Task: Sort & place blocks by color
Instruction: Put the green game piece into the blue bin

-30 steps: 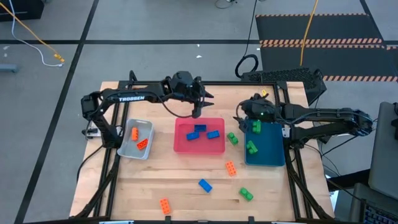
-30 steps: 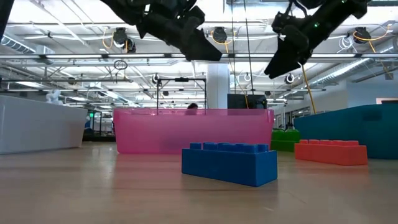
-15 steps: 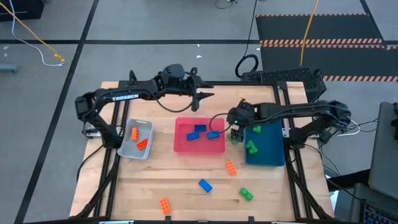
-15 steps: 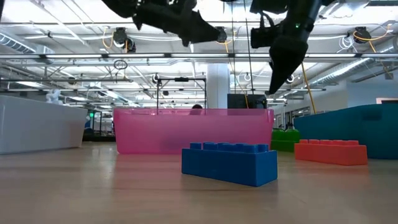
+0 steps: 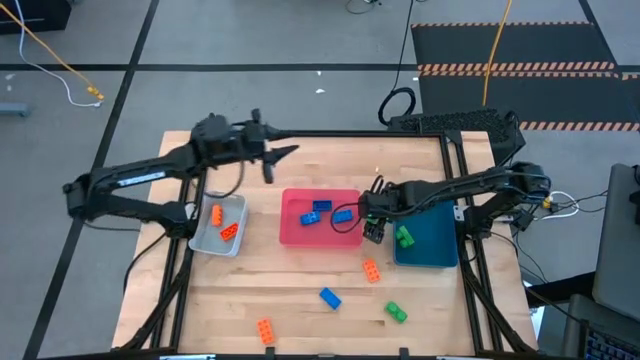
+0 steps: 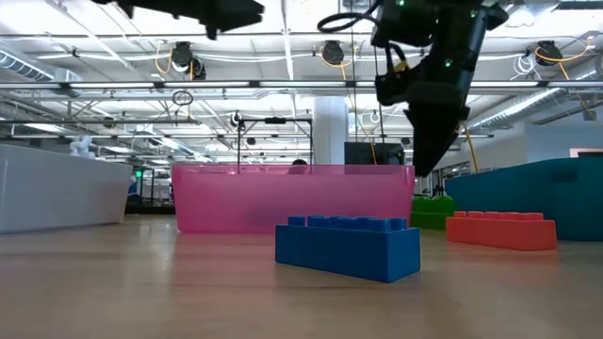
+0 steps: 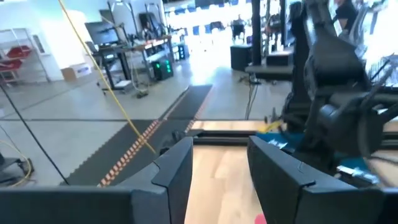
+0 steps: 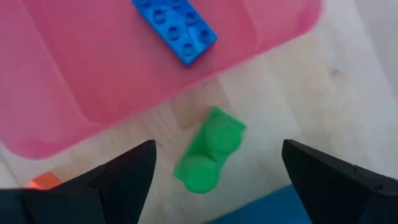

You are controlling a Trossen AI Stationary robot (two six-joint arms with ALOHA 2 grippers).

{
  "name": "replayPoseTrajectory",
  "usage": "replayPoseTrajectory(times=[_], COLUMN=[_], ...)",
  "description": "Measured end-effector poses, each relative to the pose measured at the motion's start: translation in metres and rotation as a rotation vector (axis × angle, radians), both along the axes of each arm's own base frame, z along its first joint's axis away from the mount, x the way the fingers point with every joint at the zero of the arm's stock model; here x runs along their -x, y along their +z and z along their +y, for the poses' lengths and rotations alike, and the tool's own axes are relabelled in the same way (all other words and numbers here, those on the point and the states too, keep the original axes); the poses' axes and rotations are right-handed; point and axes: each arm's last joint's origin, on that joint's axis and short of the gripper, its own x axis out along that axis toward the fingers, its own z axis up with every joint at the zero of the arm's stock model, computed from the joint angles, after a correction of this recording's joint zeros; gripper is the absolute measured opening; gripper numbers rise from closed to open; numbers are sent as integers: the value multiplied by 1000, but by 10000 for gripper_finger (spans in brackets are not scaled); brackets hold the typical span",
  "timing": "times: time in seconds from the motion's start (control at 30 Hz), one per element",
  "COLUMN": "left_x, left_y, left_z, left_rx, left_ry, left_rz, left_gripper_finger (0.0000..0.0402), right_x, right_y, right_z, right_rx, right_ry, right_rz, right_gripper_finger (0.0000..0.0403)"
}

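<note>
A green block [image 8: 208, 158] lies on the wood between the pink tray [image 5: 320, 232] and the teal tray [image 5: 430, 245]. My right gripper [image 8: 214, 171] hovers over it, pointing steeply down, open, one finger on either side and touching nothing; from above the gripper [image 5: 372, 228] hides the block. Three blue blocks [image 5: 321, 206] lie in the pink tray, two orange ones [image 5: 229, 232] in the grey tray [image 5: 205, 240], and two green ones [image 5: 405, 236] in the teal tray. My left gripper [image 5: 280, 155] hangs level above the table's far left, open and empty.
Loose on the near half of the table lie an orange block [image 5: 371, 270], a blue block [image 5: 330, 297], a green block [image 5: 396, 312] and another orange block [image 5: 265, 331]. In the low view the blue block [image 6: 348, 249] stands nearest the camera.
My left gripper has drawn back from over the pink tray's far edge toward the table's far left, rising and tipping from slanting down to level. My right gripper has left the teal tray's far end, gone left and down, and tipped steeply down over the green block.
</note>
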Motion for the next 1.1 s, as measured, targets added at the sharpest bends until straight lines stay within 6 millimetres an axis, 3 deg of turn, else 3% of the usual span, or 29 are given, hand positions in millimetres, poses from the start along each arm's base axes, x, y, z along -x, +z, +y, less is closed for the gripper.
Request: replayPoseTrajectory(times=[0.27,0.63,0.83,1.1], left_x=[35,46,46,46], left_y=[3,4,4,3], left_z=[-17,-23,-23,-23], left_rx=[17,0,1,-9], left_ry=[-7,-17,-17,-16], left_rz=[-73,-91,-86,-73], left_gripper_finger=[156,156,156,156], right_x=[-2,-9,-11,-10], right_y=[-20,-38,-54,-50], right_z=[0,-3,-11,-14], right_rx=[8,13,11,17], right_ry=[4,-7,2,-2], right_rz=[127,170,237,227], right_gripper_finger=[341,336,309,237])
